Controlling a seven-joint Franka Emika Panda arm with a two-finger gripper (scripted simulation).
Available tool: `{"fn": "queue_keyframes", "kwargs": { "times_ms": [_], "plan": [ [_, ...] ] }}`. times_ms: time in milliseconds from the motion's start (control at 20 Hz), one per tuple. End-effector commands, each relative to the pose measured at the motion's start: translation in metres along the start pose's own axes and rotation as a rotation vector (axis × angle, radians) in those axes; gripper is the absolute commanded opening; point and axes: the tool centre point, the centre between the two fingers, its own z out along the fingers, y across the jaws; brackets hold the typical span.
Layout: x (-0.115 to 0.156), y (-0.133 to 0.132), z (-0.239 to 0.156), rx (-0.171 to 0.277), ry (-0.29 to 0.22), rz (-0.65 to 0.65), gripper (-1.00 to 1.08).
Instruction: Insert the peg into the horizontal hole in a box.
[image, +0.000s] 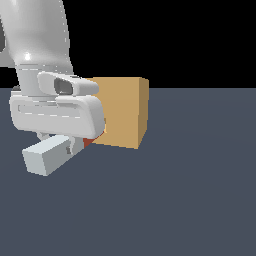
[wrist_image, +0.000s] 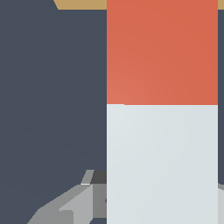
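The peg (image: 47, 155) is held low over the floor, and my gripper (image: 75, 145) is shut on it. Its pale grey-white end sticks out toward the exterior view's left. Its red-orange end (image: 89, 142) points at the tan box (image: 120, 112) and goes behind my hand toward the left part of the box's front face. In the wrist view the peg (wrist_image: 162, 153) fills much of the picture, red half toward a thin strip of the box (wrist_image: 81, 4). One grey finger (wrist_image: 74, 205) shows beside the peg. The hole is hidden behind my hand and the peg.
The box stands on a flat dark grey-blue floor (image: 190, 190). The white arm and hand (image: 55, 110) cover the box's side toward the exterior view's left. Nothing else lies on the floor.
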Motion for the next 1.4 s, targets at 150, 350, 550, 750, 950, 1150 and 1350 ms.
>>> {"fn": "queue_keyframes", "kwargs": {
  "times_ms": [150,350,550,750,950,1150,1350],
  "plan": [
    [0.001,0.0,-0.001,-0.002,0.0,0.001,-1.0],
    [0.002,0.003,-0.003,-0.007,0.002,0.002,-1.0],
    [0.003,0.001,-0.001,-0.003,0.001,0.002,-1.0],
    [0.013,0.001,-0.001,-0.003,0.001,0.002,-1.0],
    [0.032,0.001,-0.002,-0.004,0.001,0.002,-1.0],
    [0.063,0.0,-0.002,-0.005,0.002,0.002,-1.0],
    [0.092,0.001,-0.002,-0.006,0.002,0.002,-1.0]
  ]
}}
